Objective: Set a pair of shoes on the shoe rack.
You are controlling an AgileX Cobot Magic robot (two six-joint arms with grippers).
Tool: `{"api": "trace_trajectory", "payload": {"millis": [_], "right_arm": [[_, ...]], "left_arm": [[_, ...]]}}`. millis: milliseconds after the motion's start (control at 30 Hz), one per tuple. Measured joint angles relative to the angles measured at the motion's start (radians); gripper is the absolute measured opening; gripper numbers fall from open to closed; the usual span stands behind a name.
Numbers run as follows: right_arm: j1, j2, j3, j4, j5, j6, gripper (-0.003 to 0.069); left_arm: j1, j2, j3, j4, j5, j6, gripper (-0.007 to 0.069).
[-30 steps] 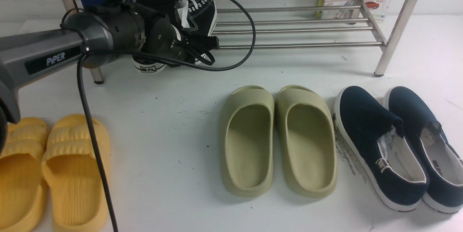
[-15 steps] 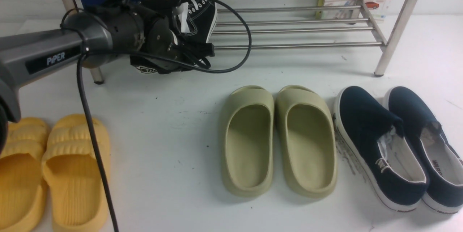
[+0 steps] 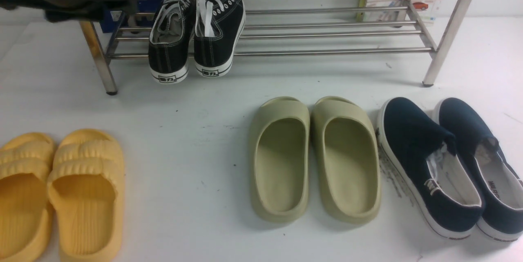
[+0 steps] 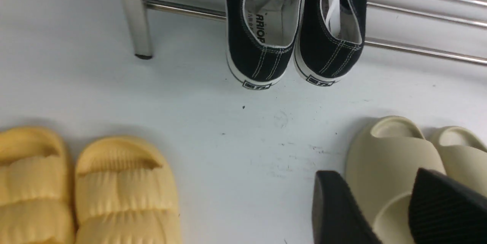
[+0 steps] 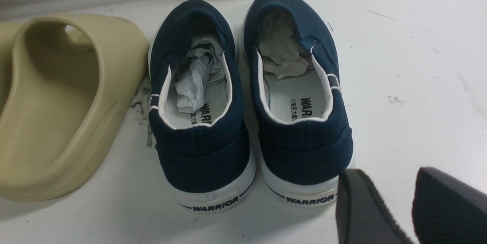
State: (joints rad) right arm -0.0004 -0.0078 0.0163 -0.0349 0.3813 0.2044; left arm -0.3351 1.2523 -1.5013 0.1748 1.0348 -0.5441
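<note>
Now both sneakers sit on the rack, and both end effectors hold nothing.

Side by side, the pair of shoes (image 3: 197,33) rests on the lowest rails of the shoe rack (image 3: 327,29), near its left leg, heels overhanging the white bench (image 3: 196,131). In front of the rack lie olive slippers (image 3: 314,160), with navy slip-ons (image 3: 449,164) beside them and yellow slippers (image 3: 61,196) opposite. Left end effector (image 4: 380,206) hovers with its fingers parted over the olive slippers; right end effector (image 5: 392,206) likewise stands parted, by the navy heels.

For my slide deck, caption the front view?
Black sneakers on the steel rack; yellow slippers, olive slippers and navy slip-ons remain below.
</note>
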Motion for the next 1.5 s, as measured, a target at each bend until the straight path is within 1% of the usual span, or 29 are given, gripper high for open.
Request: {"api": "trace_trajectory", "payload": {"millis": [33, 67, 100, 133, 167, 233, 367, 433, 567, 700, 1000, 1100, 1167, 1267, 1333, 1367, 1400, 1500], "right_arm": [[0.0, 0.0, 0.0, 0.0, 0.0, 0.0, 0.0244], [0.0, 0.0, 0.0, 0.0, 0.0, 0.0, 0.0244], [0.0, 0.0, 0.0, 0.0, 0.0, 0.0, 0.0244], [0.0, 0.0, 0.0, 0.0, 0.0, 0.0, 0.0244], [0.0, 0.0, 0.0, 0.0, 0.0, 0.0, 0.0244], [0.0, 0.0, 0.0, 0.0, 0.0, 0.0, 0.0244], [0.0, 0.0, 0.0, 0.0, 0.0, 0.0, 0.0244], [0.0, 0.0, 0.0, 0.0, 0.0, 0.0, 0.0244], [0.0, 0.0, 0.0, 0.0, 0.0, 0.0, 0.0244], [0.0, 0.0, 0.0, 0.0, 0.0, 0.0, 0.0244], [0.0, 0.0, 0.0, 0.0, 0.0, 0.0, 0.0244], [0.0, 0.0, 0.0, 0.0, 0.0, 0.0, 0.0244], [0.0, 0.0, 0.0, 0.0, 0.0, 0.0, 0.0244], [0.0, 0.0, 0.0, 0.0, 0.0, 0.0, 0.0244], [0.0, 0.0, 0.0, 0.0, 0.0, 0.0, 0.0244], [0.0, 0.0, 0.0, 0.0, 0.0, 0.0, 0.0244], [0.0, 0.0, 0.0, 0.0, 0.0, 0.0, 0.0244], [0.0, 0.0, 0.0, 0.0, 0.0, 0.0, 0.0244]], "left_arm": [[0.0, -0.014, 0.004, 0.0, 0.013, 0.0, 0.024], [0.0, -0.125, 0.029, -0.014, 0.059, 0.001, 0.0171], [0.0, -0.139, 0.034, -0.019, 0.064, 0.001, 0.0162], [0.0, -0.213, 0.055, -0.03, 0.08, 0.001, 0.0121], [0.0, -0.337, 0.124, -0.059, 0.101, 0.0, 0.0059], [0.0, -0.498, 0.229, -0.084, 0.099, -0.005, -0.0006], [0.0, -0.765, 0.452, -0.108, 0.077, -0.012, -0.0013], [0.0, -0.856, 0.569, -0.126, 0.062, -0.019, -0.0013], [0.0, -0.883, 0.722, -0.181, 0.013, -0.002, -0.0013], [0.0, -0.882, 0.763, -0.228, -0.009, 0.014, -0.0013], [0.0, -0.882, 0.773, -0.238, -0.035, 0.017, -0.0013], [0.0, -0.882, 0.779, -0.204, -0.101, 0.018, -0.0013], [0.0, -0.882, 0.815, -0.161, -0.185, 0.026, -0.0013], [0.021, -0.919, 0.947, -0.117, -0.379, 0.091, -0.0013], [0.066, -0.988, 1.069, -0.109, -0.508, 0.151, -0.0013], [0.072, -0.988, 1.082, -0.107, -0.52, 0.151, -0.0013], [0.117, -1.056, 1.187, -0.104, -0.613, 0.2, -0.0013], [0.201, -1.177, 1.387, -0.109, -0.723, 0.262, -0.0013]]}}
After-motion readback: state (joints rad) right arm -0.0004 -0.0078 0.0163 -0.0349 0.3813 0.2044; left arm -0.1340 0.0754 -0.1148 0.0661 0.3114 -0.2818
